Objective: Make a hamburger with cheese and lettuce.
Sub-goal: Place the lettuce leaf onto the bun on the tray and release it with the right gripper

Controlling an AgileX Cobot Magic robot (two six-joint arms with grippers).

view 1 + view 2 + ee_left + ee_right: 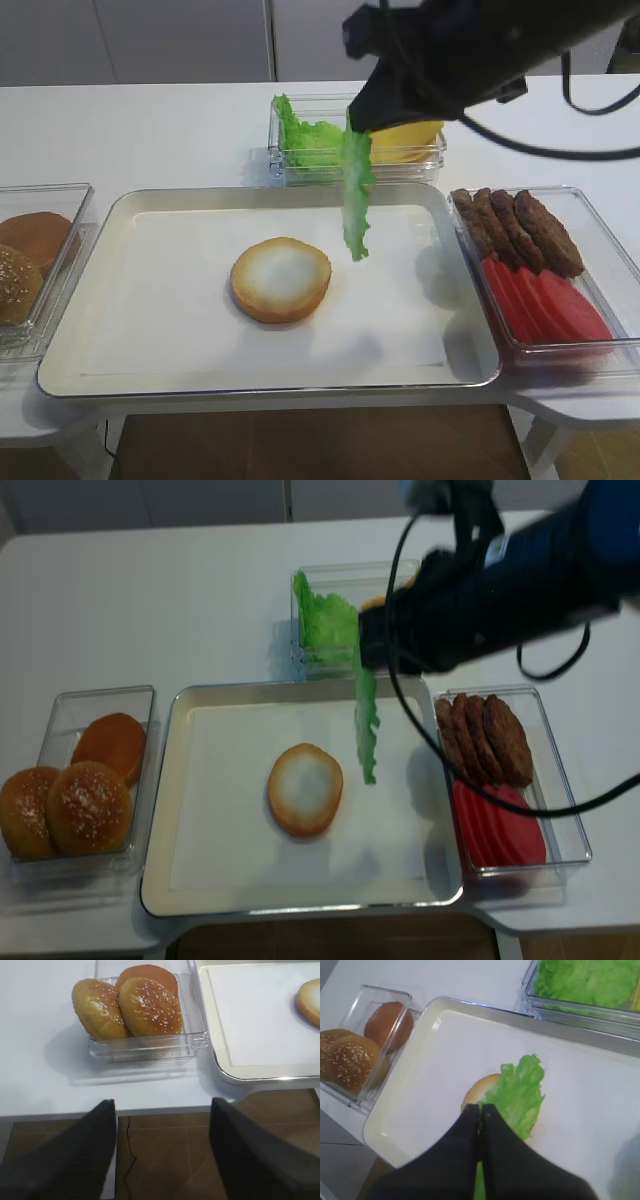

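The flat bun half [281, 279] lies cut face up in the middle of the white tray [150, 330]; it also shows in the realsense view [305, 788]. My right gripper [481, 1108] is shut on a green lettuce leaf [520, 1090]. The leaf [356, 200] hangs down from it above the tray, just right of the bun half. In the right wrist view the leaf covers most of the bun half [481, 1088]. Yellow cheese [405, 140] sits in the clear back box, partly hidden by the arm. My left gripper [162, 1112] is open and empty over the table's front edge.
More lettuce [305, 135] fills the left of the back box. A clear box at the left holds domed buns [88, 798], two of them sesame-seeded. A clear box at the right holds brown patties [520, 230] and red slices [545, 300]. The right arm reaches across above the back box.
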